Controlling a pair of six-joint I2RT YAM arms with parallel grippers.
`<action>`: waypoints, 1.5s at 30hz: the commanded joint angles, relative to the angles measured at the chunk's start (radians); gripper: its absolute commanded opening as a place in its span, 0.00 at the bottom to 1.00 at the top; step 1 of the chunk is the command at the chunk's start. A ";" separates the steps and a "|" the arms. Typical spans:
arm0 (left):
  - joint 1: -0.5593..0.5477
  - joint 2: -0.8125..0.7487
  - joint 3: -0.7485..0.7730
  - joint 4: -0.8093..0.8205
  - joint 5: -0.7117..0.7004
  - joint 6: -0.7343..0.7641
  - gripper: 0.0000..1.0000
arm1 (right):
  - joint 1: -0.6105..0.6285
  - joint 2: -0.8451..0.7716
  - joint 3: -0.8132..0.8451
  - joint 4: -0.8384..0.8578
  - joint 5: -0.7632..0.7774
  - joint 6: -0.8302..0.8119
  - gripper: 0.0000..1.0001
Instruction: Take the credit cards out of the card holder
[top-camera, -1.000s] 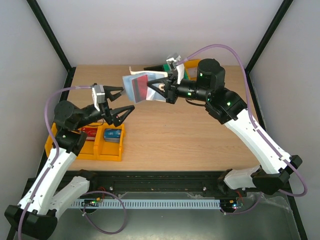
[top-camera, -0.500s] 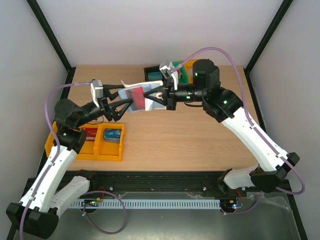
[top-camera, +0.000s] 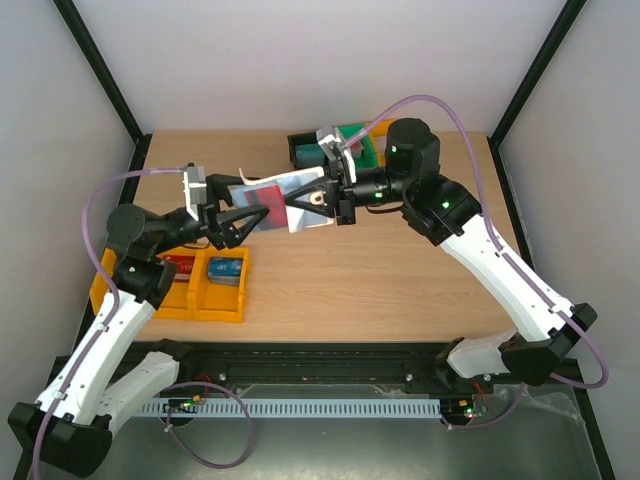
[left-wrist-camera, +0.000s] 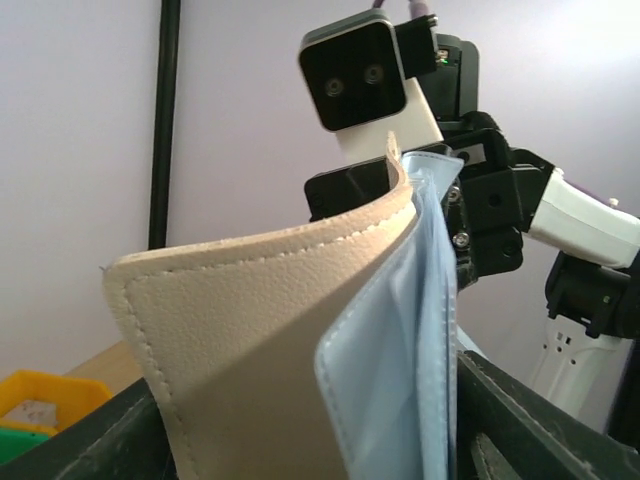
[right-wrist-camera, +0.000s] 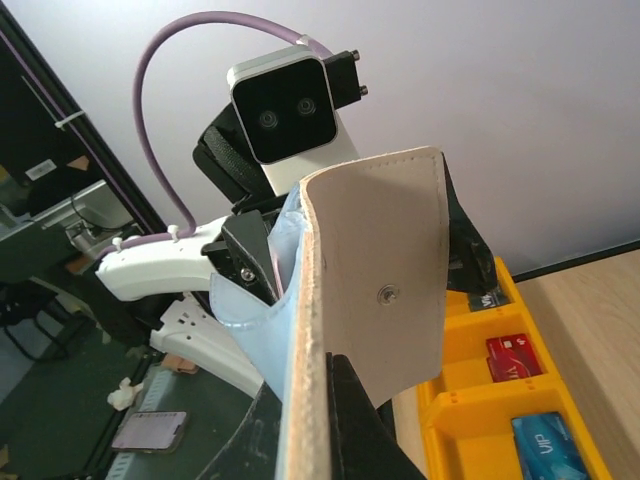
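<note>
Above the table (top-camera: 350, 290), arms (top-camera: 120, 310) (top-camera: 500, 270) reaching inward: right tool (top-camera: 318, 197) clamping card holder (left-wrist-camera: 250, 330), left tool (top-camera: 252, 208) astride it, grip unclear.

The card holder (top-camera: 290, 205) hangs above the tabletop (top-camera: 380, 280), toward the middle of its far edge. Its right side sits in the right end effector (top-camera: 298, 196), its left side lies between the fingers of the left end effector (top-camera: 255, 203), and a credit card (top-camera: 268, 194) is tucked inside. Behind it, at the far edge, stand bins (top-camera: 300, 152); at the left edge a divided bin (top-camera: 215, 302) holds three loose cards (top-camera: 178, 265) side by side.
</note>
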 joint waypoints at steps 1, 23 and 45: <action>-0.025 0.004 -0.004 0.045 0.046 0.007 0.61 | -0.002 -0.013 -0.010 0.107 -0.079 0.044 0.01; -0.041 -0.049 0.010 -0.261 -0.304 0.191 0.02 | -0.007 -0.157 -0.052 -0.083 0.612 -0.084 0.65; -0.008 -0.018 0.008 0.033 0.028 -0.020 0.02 | 0.026 -0.023 -0.039 0.069 0.293 0.013 0.22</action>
